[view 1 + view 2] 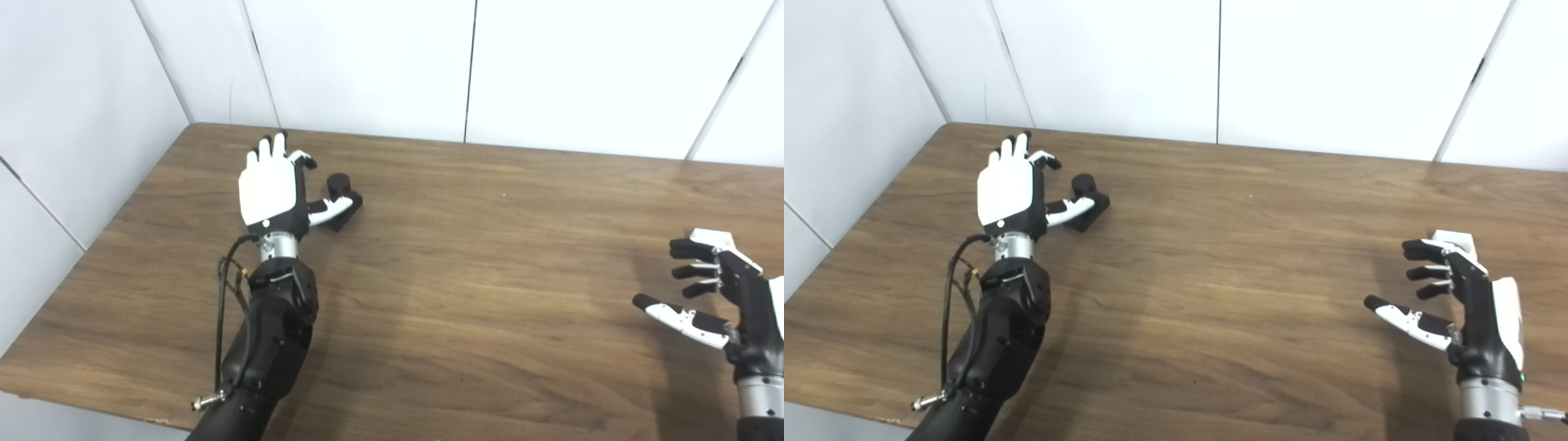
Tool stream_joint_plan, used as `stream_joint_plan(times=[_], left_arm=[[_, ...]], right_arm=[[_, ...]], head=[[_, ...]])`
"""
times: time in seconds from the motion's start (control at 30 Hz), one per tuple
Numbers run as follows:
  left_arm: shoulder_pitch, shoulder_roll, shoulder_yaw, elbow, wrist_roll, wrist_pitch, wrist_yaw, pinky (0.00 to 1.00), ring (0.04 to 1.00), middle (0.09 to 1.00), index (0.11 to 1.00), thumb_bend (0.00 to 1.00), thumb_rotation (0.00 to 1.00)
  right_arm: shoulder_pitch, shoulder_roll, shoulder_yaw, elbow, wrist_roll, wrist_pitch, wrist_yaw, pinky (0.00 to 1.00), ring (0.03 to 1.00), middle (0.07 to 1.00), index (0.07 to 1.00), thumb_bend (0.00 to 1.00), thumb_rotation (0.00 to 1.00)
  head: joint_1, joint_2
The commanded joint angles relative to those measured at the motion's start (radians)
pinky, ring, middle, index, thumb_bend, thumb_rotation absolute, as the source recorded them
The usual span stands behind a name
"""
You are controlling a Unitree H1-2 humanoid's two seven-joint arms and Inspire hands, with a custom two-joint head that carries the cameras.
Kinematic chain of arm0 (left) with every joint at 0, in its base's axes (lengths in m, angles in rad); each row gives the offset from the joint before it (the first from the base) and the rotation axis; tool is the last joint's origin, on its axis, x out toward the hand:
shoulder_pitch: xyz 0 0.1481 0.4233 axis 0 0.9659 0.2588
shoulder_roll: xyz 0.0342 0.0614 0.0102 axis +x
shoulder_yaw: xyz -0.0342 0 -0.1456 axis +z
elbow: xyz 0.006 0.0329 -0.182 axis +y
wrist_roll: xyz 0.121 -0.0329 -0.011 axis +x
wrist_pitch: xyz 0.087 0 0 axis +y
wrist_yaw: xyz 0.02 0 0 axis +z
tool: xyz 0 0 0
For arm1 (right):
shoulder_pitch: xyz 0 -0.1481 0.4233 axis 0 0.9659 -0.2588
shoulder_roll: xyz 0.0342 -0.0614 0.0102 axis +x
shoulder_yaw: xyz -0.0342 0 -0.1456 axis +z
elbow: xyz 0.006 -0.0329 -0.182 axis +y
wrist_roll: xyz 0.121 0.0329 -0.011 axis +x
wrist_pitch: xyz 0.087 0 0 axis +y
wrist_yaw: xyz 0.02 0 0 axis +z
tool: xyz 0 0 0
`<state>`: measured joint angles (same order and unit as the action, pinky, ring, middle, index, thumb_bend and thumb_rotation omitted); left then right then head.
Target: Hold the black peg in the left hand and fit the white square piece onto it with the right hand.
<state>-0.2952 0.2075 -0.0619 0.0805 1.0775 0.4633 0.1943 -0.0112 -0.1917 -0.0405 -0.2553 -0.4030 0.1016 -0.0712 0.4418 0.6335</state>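
Observation:
The black peg, a short cylinder on a square black base, stands on the wooden table at the back left. My left hand is open just left of it, palm down, fingers spread; its thumb reaches across the front of the peg's base. The white square piece lies on the table at the right, mostly hidden behind my right hand. That hand is open, fingers curled loosely and apart, with its fingertips just in front of the piece and nothing held.
White wall panels close off the back and left sides of the table. The table's left edge runs diagonally beside my left arm, which carries a loose black cable.

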Motion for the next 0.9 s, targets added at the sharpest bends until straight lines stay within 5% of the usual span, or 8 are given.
stream_joint_plan(times=[0.0,0.33,0.87], left_arm=[[-0.043,0.009,0.009,-0.005,0.011,0.006,0.005,0.92,0.987,0.977,0.631,0.92,0.62],[-0.039,0.002,0.021,0.014,0.006,0.006,-0.034,0.95,0.993,0.976,0.637,0.92,0.65],[-0.052,0.015,0.008,0.115,-0.025,0.005,-0.003,0.99,0.998,0.975,0.64,0.92,0.59]], right_arm=[[-0.021,0.002,-0.002,-0.042,-0.005,-0.013,-0.008,0.45,0.587,0.67,0.659,0.67,0.0],[-0.019,0.012,0.001,-0.051,-0.01,-0.014,-0.01,0.45,0.581,0.666,0.651,0.67,0.0],[-0.007,0.013,-0.005,-0.074,-0.007,-0.008,-0.006,0.44,0.575,0.666,0.643,0.66,0.0]], head=[[0.0,0.001],[-0.004,0.002],[-0.012,0.007]])
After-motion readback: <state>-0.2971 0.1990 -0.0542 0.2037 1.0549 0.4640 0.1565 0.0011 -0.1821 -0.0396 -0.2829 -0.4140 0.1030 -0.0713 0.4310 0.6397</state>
